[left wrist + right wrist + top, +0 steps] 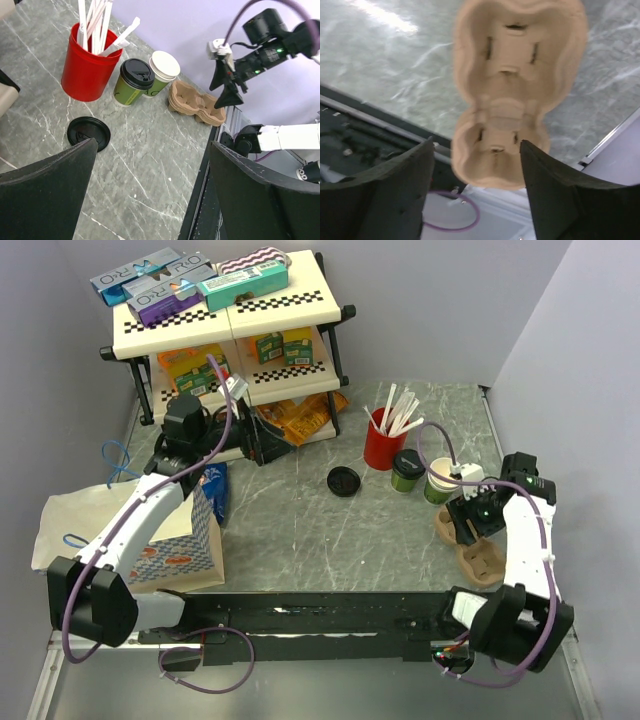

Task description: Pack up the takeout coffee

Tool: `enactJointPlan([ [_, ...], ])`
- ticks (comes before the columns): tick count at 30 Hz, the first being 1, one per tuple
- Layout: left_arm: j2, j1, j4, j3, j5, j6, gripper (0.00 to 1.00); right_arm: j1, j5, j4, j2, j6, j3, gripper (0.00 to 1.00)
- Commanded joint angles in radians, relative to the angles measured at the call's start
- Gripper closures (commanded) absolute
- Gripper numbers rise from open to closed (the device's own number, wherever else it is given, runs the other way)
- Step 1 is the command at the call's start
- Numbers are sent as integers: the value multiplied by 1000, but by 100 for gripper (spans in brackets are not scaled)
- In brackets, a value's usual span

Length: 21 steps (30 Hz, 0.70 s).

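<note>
The right gripper (478, 515) hangs open over the carrier (480, 562), gripping nothing; the coffee (406, 471) stands near at its ten o'clock, just beside the red cup (381, 447); the carrier's long axis runs eleven to five; the left gripper (153, 145), open too, is well apart.

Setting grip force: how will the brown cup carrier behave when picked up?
The cup carrier looks like thin moulded pulp, so probably very light and fairly stiff, though its walls may crush under a hard pinch. The rough matte surface should not slip. It is long with a narrow waist, so gripped at one end it may tilt.
</note>
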<state>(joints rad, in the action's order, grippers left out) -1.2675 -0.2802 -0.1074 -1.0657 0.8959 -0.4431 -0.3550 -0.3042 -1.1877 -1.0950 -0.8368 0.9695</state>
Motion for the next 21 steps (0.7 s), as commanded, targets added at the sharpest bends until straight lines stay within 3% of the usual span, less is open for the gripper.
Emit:
enactJointPlan([
  [1, -3, 1, -46, -19, 23, -26, 1, -47, 88, 109, -69, -34, -29, 28],
  [21, -44, 9, -72, -28, 35, -54, 1, -53, 102, 185, -232, -39, -45, 37],
])
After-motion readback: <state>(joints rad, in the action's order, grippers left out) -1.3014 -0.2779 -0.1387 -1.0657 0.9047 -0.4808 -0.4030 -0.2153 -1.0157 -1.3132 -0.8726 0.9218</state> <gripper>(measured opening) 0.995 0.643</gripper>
